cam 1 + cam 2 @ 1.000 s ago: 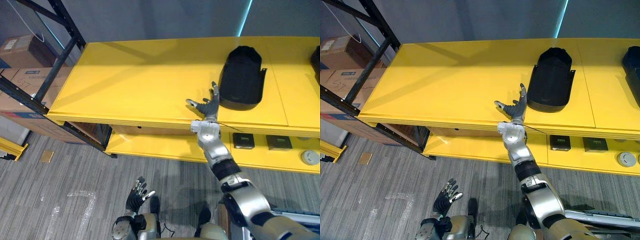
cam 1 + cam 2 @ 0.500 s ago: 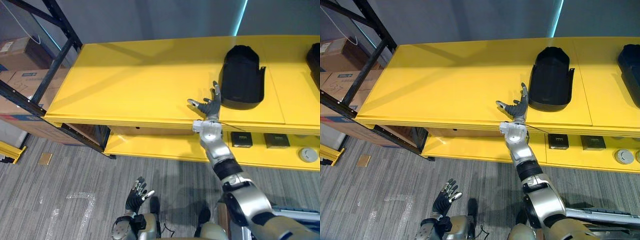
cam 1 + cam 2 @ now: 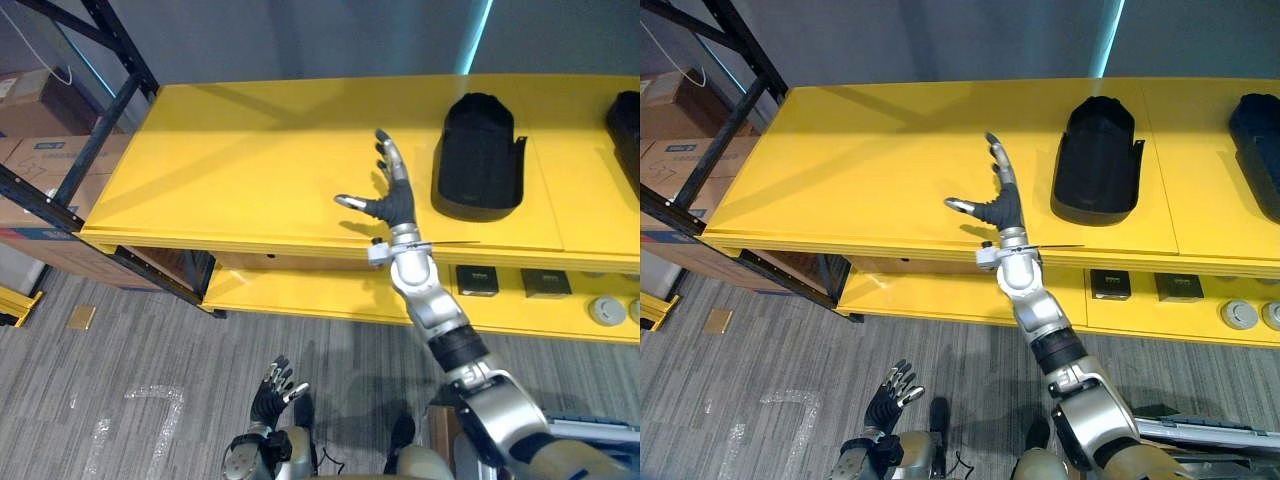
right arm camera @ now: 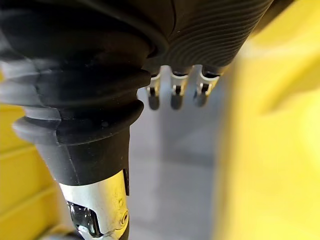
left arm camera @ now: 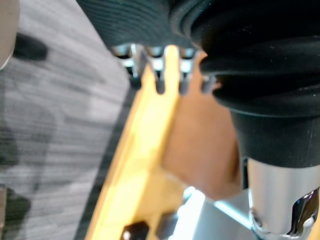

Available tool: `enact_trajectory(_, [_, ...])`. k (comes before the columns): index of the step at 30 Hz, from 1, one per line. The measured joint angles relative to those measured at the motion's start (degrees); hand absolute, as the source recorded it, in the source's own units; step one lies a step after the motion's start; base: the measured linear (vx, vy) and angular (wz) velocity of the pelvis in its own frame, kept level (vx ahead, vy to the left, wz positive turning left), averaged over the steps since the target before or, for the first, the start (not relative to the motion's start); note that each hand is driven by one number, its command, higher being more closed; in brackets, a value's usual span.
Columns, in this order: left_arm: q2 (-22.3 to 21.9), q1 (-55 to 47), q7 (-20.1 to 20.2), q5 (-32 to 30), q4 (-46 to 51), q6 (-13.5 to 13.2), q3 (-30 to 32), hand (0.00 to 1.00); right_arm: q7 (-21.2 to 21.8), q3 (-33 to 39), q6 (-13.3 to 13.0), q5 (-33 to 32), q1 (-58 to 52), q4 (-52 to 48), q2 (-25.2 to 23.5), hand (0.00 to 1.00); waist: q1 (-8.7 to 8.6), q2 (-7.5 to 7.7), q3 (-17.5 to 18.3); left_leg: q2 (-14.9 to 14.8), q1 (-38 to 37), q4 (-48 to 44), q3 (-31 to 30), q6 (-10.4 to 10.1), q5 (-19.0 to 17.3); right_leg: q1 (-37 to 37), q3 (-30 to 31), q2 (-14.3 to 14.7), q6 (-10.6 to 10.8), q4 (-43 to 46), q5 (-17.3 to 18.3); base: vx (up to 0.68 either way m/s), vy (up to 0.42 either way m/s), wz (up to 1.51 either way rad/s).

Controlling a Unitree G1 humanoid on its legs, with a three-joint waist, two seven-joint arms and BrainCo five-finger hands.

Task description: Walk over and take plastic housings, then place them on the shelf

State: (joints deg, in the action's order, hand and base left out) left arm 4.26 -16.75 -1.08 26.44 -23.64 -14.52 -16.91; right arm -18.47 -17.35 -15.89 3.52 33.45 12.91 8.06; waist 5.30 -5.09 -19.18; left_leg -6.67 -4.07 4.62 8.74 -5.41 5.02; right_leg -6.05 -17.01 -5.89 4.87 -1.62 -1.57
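Left eye view: black housing (image 3: 478, 155) points its rounded end away.

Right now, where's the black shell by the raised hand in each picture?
Left eye view: black housing on the yellow shelf, upper right of centre.
Right eye view: same housing, slightly nearer centre.
Left wrist view: left hand, floor, a yellow edge.
Right wrist view: right hand, yellow surfaces.
Shared landmark: the open right hand just left of it.
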Motion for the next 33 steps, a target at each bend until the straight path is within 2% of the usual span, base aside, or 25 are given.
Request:
enact_trajectory(2, [0.0,-0.4,-0.1,0.0,0.3,0.3,0.6,0.00,0.6,-0.1,-0.1,0.3,-2.6,-5.2,0.1,1.00,-0.40,0.81,0.1,0.0,0.0,0.0,0.1,-0.1,-0.1,0.0,0.0,0.1,-0.1,-0.1,-0.1,0.00,0.000,0.00])
enact_trajectory(4, [0.0,-1.3,-0.1,0.0,1.4,0.8,1.6,0.00,1.2,0.5,0.3,0.7,-7.0,-12.6,0.6,1.00,-1.54,1.97,0.3,0.1,0.0,0.0,0.5,-0.1,-0.4,0.1,0.2,0.0,0.0,-0.2,-0.1,0.01,0.005,-0.06])
enact_trajectory(6, [0.0,-1.7,-0.2,-0.1,2.2,1.0,2.8,0.00,2.0,2.4,1.2,0.3,-12.7,-18.7,1.6,1.00,-1.65,2.81,0.7,0.2,-0.6,0.0,1.5,-0.1,-1.1,0.1,1.4,0.0,0.2,-0.4,-0.2,0.02,0.019,-0.25])
enact_trajectory(11, [0.9,-1.7,-1.2,-0.5,3.8,1.3,3.5,0.00,6.0,8.2,2.8,-3.9,-24.0,-25.0,4.0,1.00,-3.28,4.36,1.6,0.5,-0.9,0.0,4.7,0.0,-2.0,1.2,4.4,0.0,0.5,-1.0,-1.0,0.01,0.014,-0.30])
enact_trajectory(17, [0.9,-1.4,-2.5,-0.6,5.0,1.3,3.6,0.00,9.9,10.8,3.3,-7.5,-29.8,-25.0,6.1,1.00,-5.16,4.65,1.8,0.6,-1.0,0.0,6.6,0.1,-2.2,2.2,6.3,0.0,0.9,-1.1,-1.6,0.02,0.010,-0.17])
enact_trajectory(25, [1.0,-1.4,-3.4,-0.5,5.2,2.3,3.6,0.00,13.3,12.1,3.3,-9.5,-31.2,-21.6,6.1,1.00,-5.30,5.20,2.4,0.8,-1.8,0.0,7.7,0.2,-2.8,2.1,7.6,-0.2,1.1,-1.1,-1.8,-0.01,0.010,-0.08])
enact_trajectory(29, [1.2,-1.4,-3.8,-0.5,5.2,2.4,3.2,0.00,13.4,12.1,3.2,-9.4,-30.6,-19.0,6.4,1.00,-4.84,5.56,2.7,1.1,-1.8,0.0,7.5,0.3,-2.9,2.0,7.5,-0.9,1.1,-1.1,-1.8,0.00,0.008,0.01])
enact_trajectory(33, [1.8,-1.4,-3.7,-0.1,5.2,2.4,3.2,0.00,12.1,12.1,3.4,-6.2,-28.2,-12.7,7.0,1.00,-4.45,5.58,2.7,1.5,-1.4,0.0,7.0,0.4,-2.9,2.0,7.2,-1.2,1.3,-1.1,-1.9,0.00,0.019,0.07])
